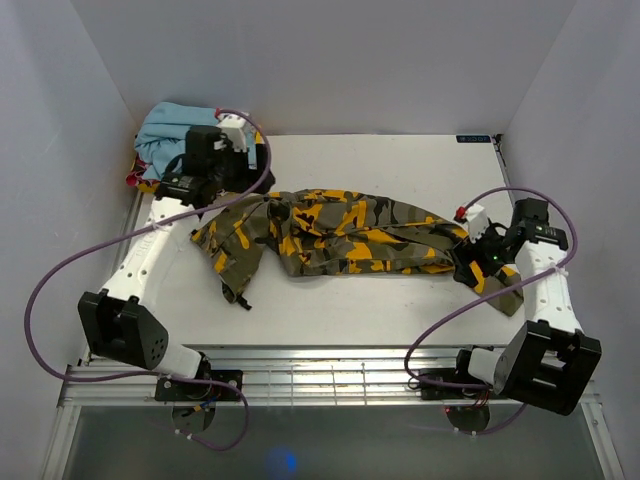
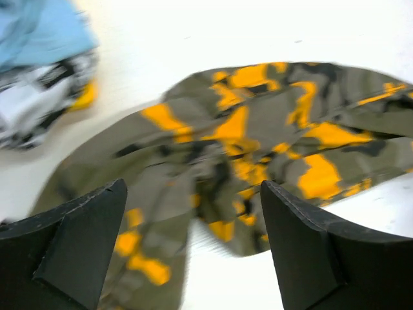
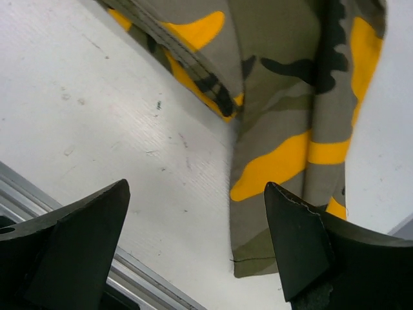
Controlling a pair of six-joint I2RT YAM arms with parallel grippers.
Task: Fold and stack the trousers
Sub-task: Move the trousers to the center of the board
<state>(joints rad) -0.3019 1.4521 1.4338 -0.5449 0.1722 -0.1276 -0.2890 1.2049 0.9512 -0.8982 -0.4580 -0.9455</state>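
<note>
Top external: L arm stretched far, R bent; L pincer (image 2: 193,203) & R pincer (image 3: 197,203) spread over trousers (image 1: 340,232)

So the crumpled camouflage-print fabric trousers (image 1: 330,235) sprawl left to right across the middle of the flat white table (image 1: 400,160). In the back-left corner, a light blue cloth garment (image 1: 165,125) sits on a yellow-and-white black-printed one (image 2: 39,103). The left gripper (image 2: 193,245) is over the trousers' left end, near that pile, and the right gripper (image 3: 193,245) is over their right end.
</note>
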